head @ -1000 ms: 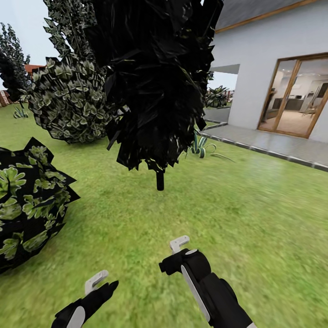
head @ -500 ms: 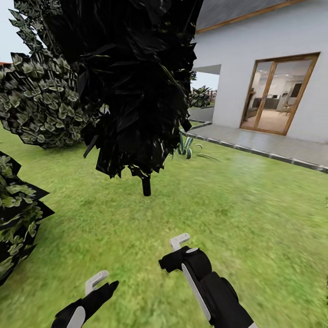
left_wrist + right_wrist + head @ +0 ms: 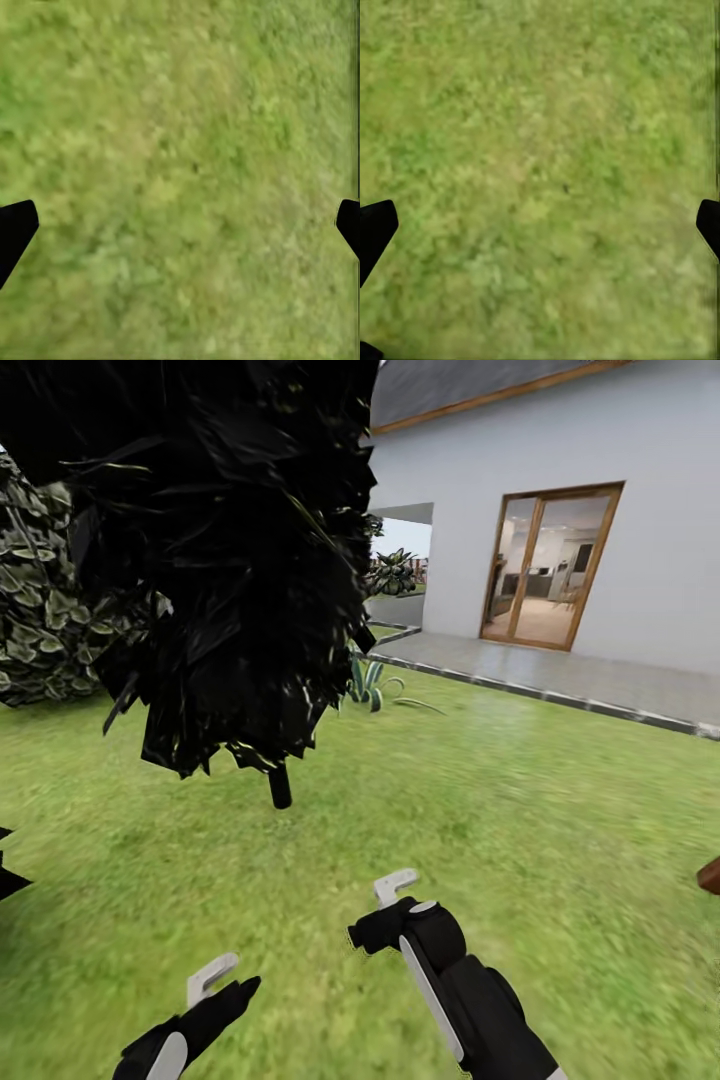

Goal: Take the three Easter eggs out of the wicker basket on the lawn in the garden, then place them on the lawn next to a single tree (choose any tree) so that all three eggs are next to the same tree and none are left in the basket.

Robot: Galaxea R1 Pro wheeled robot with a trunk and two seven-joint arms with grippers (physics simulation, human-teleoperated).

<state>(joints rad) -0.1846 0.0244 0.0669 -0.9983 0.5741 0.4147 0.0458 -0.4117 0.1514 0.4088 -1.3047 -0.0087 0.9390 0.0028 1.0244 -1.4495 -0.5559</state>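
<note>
The Easter eggs and the wicker basket are out of view. The lawn (image 3: 520, 800) of mottled green grass spreads ahead of me. My left gripper (image 3: 212, 980) hangs low over the grass near the bottom of the head view. My right gripper (image 3: 393, 887) is a little further forward. In the left wrist view the left gripper (image 3: 180, 225) has its dark fingertips far apart, open over bare grass. The right gripper (image 3: 540, 225) looks the same in its wrist view, open and holding nothing.
A slim dark tree (image 3: 280, 785) with black foliage stands close ahead on the left, with a leafy bush (image 3: 50, 620) behind it. A white house with glass doors (image 3: 545, 570) and a paved patio (image 3: 600, 680) lies to the right. A brown object (image 3: 710, 875) pokes in at the right edge.
The camera has swung right: tree, bushes and house all drift left in the picture, and a brown object has entered at the right edge. Both arms keep their pose.
</note>
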